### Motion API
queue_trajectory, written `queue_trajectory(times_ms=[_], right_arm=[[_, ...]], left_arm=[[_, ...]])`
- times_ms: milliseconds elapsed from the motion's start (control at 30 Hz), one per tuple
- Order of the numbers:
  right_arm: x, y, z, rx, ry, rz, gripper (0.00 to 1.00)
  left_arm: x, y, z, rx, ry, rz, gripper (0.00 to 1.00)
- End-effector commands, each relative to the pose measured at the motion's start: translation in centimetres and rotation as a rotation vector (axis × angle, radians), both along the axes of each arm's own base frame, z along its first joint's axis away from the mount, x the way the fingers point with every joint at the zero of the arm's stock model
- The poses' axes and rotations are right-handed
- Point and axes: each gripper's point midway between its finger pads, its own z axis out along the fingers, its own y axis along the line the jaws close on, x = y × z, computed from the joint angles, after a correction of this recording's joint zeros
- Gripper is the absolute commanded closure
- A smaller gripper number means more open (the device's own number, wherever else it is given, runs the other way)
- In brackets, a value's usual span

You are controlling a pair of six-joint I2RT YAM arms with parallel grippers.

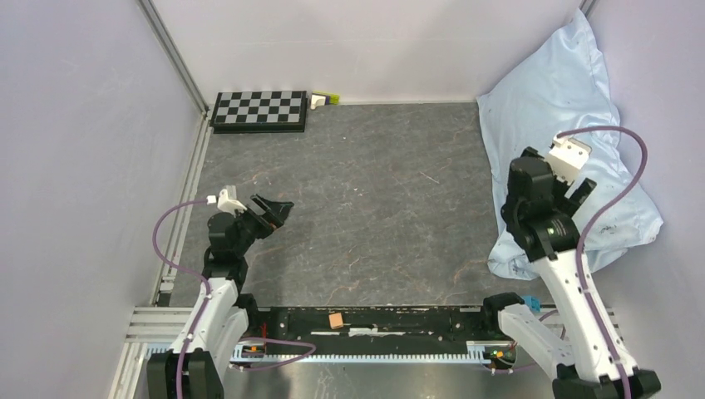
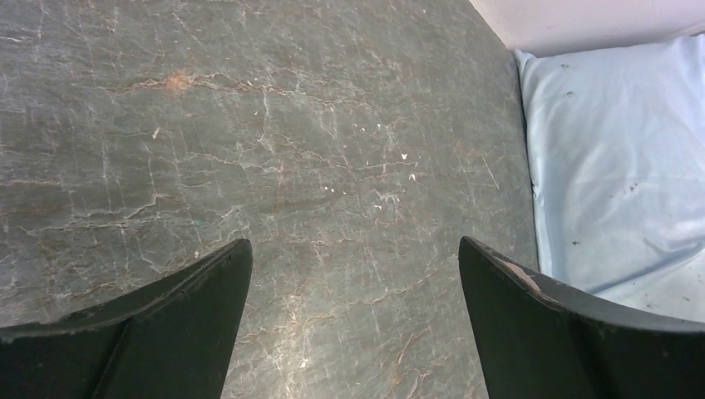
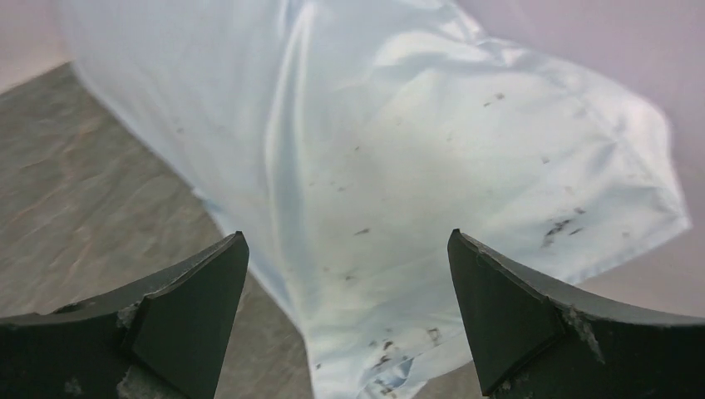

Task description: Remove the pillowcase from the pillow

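The pale blue pillowcase (image 1: 559, 98) lies bulging at the far right of the table, leaning against the right wall, with tiny dark specks on it. The pillow is hidden inside it. My right gripper (image 1: 568, 188) hovers open above the pillowcase's near half; in the right wrist view the pillowcase (image 3: 416, 141) fills the space beyond the right gripper (image 3: 347, 234), with nothing between the fingers. My left gripper (image 1: 272, 210) stands open over bare grey tabletop at the left. In the left wrist view the left gripper (image 2: 352, 241) is empty and the pillowcase (image 2: 615, 166) lies far off to the right.
A black-and-white checkerboard (image 1: 259, 110) lies at the back left, with a small white and yellow-green object (image 1: 324, 100) beside it. Pale walls close in the left, back and right. A black rail (image 1: 374, 320) with a small orange piece runs along the near edge.
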Motion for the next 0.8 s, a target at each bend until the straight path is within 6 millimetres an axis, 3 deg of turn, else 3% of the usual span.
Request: queue_trajectory(times_ms=[0, 233, 467, 500, 567, 633, 700, 767], right_arm=[[-0.8, -2.9, 1.9, -0.141, 0.067, -0.261, 0.02], [4.2, -2.1, 0.3, -0.149, 0.124, -0.255, 0.02], [6.9, -4.3, -1.8, -0.134, 0.177, -0.331, 0.01], [7.2, -4.8, -2.3, -0.125, 0.176, -0.335, 0.07], [7.8, -6.0, -3.7, -0.093, 0.197, -0.333, 0.44], [7.7, -7.1, -4.6, -0.043, 0.208, -0.347, 0.98], [6.7, -7.3, -4.1, -0.036, 0.179, -0.366, 1.0], [6.3, -7.0, -2.3, -0.043, 0.114, -0.306, 1.0]], left_arm=[[0.2, -0.3, 1.0, 0.014, -0.061, -0.033, 0.0], [0.2, -0.3, 0.9, 0.016, -0.057, -0.033, 0.0], [0.2, -0.4, 1.0, 0.016, -0.06, -0.038, 0.0], [0.2, -0.4, 1.0, 0.016, -0.06, -0.038, 0.0], [0.2, -0.4, 1.0, 0.013, -0.058, -0.038, 0.0], [0.2, -0.5, 0.9, 0.009, -0.056, -0.041, 0.0], [0.2, -0.5, 1.0, 0.009, -0.058, -0.043, 0.0], [0.2, -0.6, 1.0, 0.01, -0.059, -0.045, 0.0]])
